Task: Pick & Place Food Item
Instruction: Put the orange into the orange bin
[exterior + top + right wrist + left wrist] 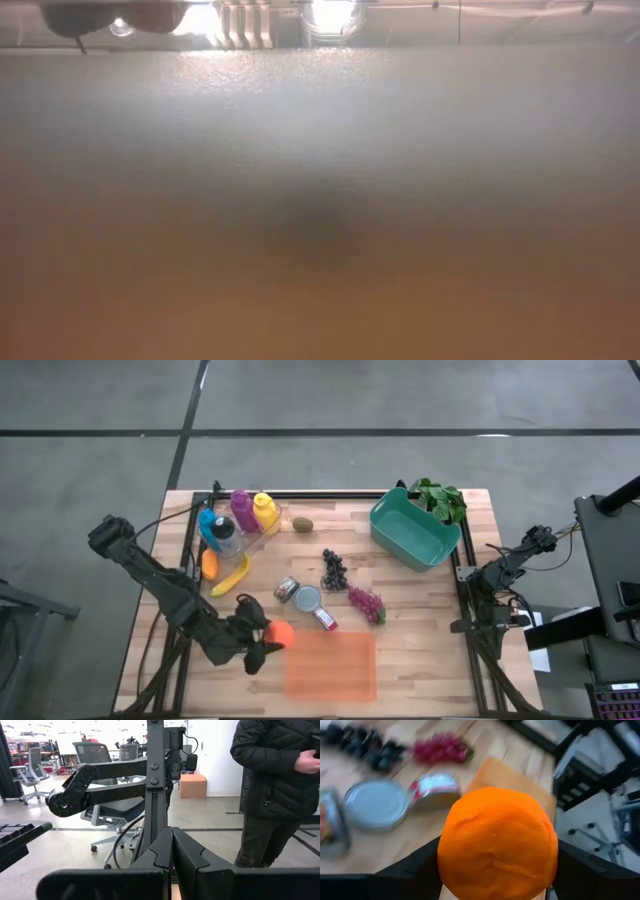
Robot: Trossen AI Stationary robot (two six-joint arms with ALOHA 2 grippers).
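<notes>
A round orange (281,633) sits between the fingers of my left gripper (268,643), which is shut on it. This is near the table's near edge, at the left edge of a flat orange mat (330,665). In the left wrist view the orange (497,845) fills the middle, with the mat (512,775) beyond it. My right gripper (172,857) is shut on nothing. The right arm (500,570) waits off the table's right edge. My left gripper pinches the orange by its two opposite sides (445,855), one dark finger (415,867) on each side. The fingers come at it from the table's left, slanting down. I cannot tell whether the orange is lifted clear or touches the table.
Mid-table lie dark grapes (334,568), red grapes (366,602), an open tin (309,598), a jar (287,588) and a red can (325,618). Farther left are a banana (231,576) and bottles (240,515). A teal bin (415,528) and a kiwi (302,524) are at the far side.
</notes>
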